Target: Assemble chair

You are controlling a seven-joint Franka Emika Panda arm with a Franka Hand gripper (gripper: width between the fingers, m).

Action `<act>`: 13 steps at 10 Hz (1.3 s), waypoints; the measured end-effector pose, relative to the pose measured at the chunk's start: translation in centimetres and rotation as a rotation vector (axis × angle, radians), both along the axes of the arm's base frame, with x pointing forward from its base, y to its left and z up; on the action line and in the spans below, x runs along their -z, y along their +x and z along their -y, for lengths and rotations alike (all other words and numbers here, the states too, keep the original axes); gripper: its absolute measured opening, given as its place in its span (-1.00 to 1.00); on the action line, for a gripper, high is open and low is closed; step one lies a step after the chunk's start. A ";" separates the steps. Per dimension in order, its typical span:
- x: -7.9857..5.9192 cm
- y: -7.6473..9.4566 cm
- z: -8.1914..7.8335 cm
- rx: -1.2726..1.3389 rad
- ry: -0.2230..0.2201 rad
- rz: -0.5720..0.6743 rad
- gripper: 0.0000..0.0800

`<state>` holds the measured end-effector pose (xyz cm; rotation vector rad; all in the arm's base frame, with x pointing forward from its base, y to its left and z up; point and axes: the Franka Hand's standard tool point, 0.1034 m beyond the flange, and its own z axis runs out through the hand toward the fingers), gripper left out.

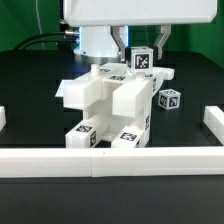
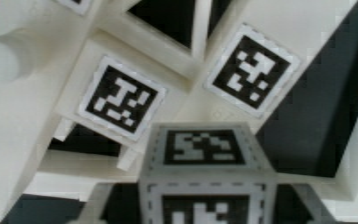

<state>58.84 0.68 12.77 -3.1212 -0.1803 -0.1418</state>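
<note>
The partly joined chair (image 1: 108, 108) stands mid-table, a blocky white stack of panels and legs with black-and-white tags. My gripper (image 1: 141, 56) hangs over its rear top, on the exterior view's right, shut on a small white tagged block (image 1: 142, 59). The block sits just at the chair's upper panel (image 1: 152, 74); I cannot tell whether they touch. In the wrist view the held block (image 2: 202, 150) fills the space between my gripper's (image 2: 202, 212) jaws, with two tagged chair panels (image 2: 123, 97) (image 2: 250, 68) beyond it.
A loose tagged white block (image 1: 170, 99) lies on the black table to the exterior view's right of the chair. White border rails run along the front (image 1: 110, 156), left (image 1: 3, 117) and right (image 1: 212, 116). The white robot body (image 1: 100, 35) stands behind.
</note>
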 end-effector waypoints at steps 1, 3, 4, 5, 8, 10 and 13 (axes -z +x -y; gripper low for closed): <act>0.1 0.0 0.0 -0.001 0.000 -0.002 -0.29; 0.3 -0.1 -0.3 0.008 0.000 -0.003 -0.29; 0.3 -0.1 -0.2 0.010 0.000 -0.003 -0.29; 0.3 -0.1 -0.2 0.010 0.000 -0.003 -0.29; 0.6 -0.2 -0.1 0.011 -0.003 0.001 -0.29; 0.9 0.0 0.0 0.010 -0.011 0.017 -0.29; 0.9 0.1 0.2 -0.001 -0.015 0.028 -0.29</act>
